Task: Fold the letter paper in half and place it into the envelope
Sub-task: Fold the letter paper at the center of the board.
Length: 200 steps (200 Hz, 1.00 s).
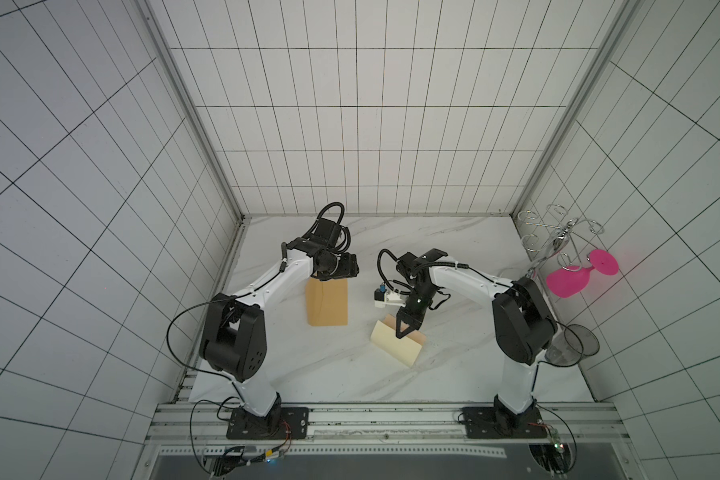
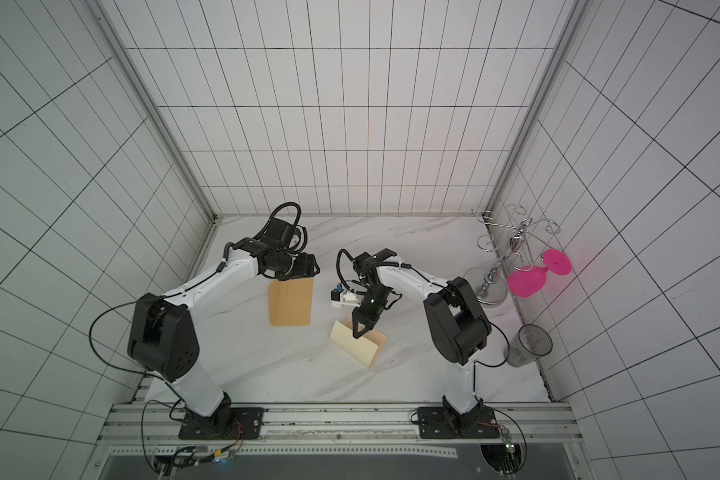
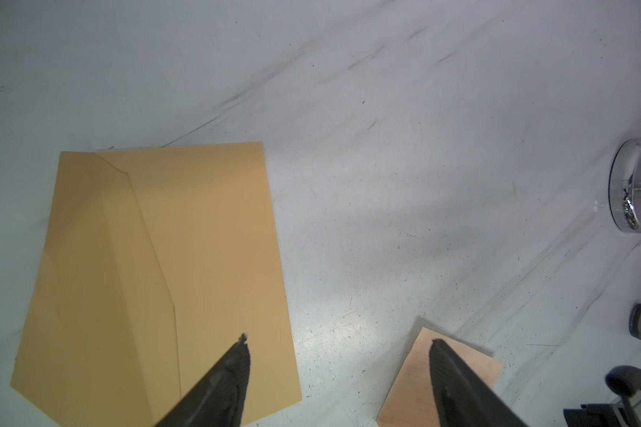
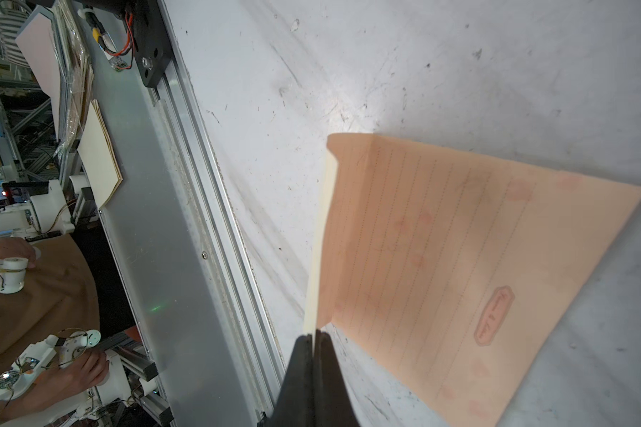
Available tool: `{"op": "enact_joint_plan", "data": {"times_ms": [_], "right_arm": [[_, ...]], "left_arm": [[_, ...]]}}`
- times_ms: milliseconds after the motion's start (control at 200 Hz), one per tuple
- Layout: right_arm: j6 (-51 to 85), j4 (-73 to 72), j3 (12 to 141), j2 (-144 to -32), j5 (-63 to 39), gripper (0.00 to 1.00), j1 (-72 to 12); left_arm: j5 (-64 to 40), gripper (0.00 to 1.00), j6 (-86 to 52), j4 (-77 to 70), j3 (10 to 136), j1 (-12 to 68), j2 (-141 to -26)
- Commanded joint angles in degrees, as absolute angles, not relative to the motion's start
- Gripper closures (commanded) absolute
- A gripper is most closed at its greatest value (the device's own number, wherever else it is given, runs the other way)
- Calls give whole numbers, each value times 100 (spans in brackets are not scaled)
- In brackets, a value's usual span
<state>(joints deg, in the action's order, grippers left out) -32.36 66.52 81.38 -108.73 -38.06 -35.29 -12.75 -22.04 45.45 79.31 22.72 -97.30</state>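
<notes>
My right gripper (image 4: 314,334) is pinched together on the raised edge of the letter paper (image 4: 441,258). The paper's other half lies flat on the table (image 4: 422,74) ahead of the fingertips. My left gripper (image 3: 339,342) has its jaws apart, holding nothing. The envelope (image 3: 200,240) lies flat below one finger.

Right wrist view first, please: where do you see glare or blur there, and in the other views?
Right wrist view: glare on the table beside the paper; jaws blurred. Left wrist view: jaws blurred, envelope sharp. In both top views: a pink glow on the wall by the pink glass.
</notes>
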Motion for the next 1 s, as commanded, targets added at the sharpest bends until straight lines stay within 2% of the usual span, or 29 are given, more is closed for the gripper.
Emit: {"op": "enact_joint_plan", "data": {"times_ms": [0,185,285,345,415,460,725,995], "right_arm": [[-3305,6549,7994,-10969,-3784,100,-3448],[-3254,6389,7946,-11020,-3635,100,-3349],[-3196,6260,7880,-11055,-3531,100,-3314],[-3174,6194,7842,-11067,-3490,100,-3290],[-3151,6142,7823,-11080,-3459,100,-3267],[-3131,6099,7808,-11083,-3431,100,-3256],[-2924,5861,7750,-11218,-3079,100,-3150],[-2909,5845,7875,-11394,-3109,100,-3075]], "left_arm": [[-1362,26,-1994,4652,7840,2425,-9466],[-1392,28,-1903,4770,7661,2674,-9370],[-1491,33,-1838,4839,7639,2797,-9344],[-1570,45,-1753,4947,7682,2877,-9368],[-1632,70,-1636,5122,7729,2949,-9370],[-1700,79,-1580,5191,7721,3000,-9345],[-2244,100,-1309,5229,7344,3361,-9248],[-2643,100,-1177,5045,6950,3760,-9682]]}}
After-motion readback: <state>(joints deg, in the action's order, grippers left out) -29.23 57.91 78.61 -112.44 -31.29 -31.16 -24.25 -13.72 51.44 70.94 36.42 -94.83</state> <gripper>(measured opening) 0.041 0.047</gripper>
